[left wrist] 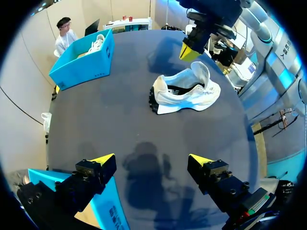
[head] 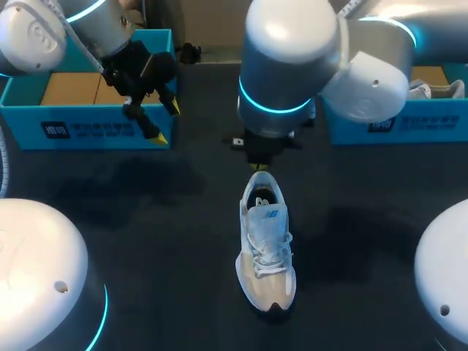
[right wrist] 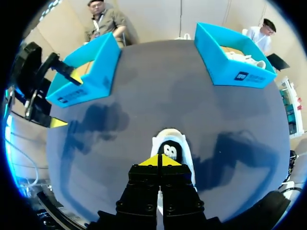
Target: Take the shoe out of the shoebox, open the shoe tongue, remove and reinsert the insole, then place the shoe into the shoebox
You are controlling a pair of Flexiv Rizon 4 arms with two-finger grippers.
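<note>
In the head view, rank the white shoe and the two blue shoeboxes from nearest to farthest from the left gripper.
1. The left shoebox, at the table's far left: the left gripper hangs at its front right corner.
2. The white shoe, in the middle of the table, off to the gripper's right.
3. The right shoebox, at the far right, across the table.

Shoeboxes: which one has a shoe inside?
The right shoebox: a white shoe lies in it. The left shoebox shows only its bare cardboard floor.
</note>
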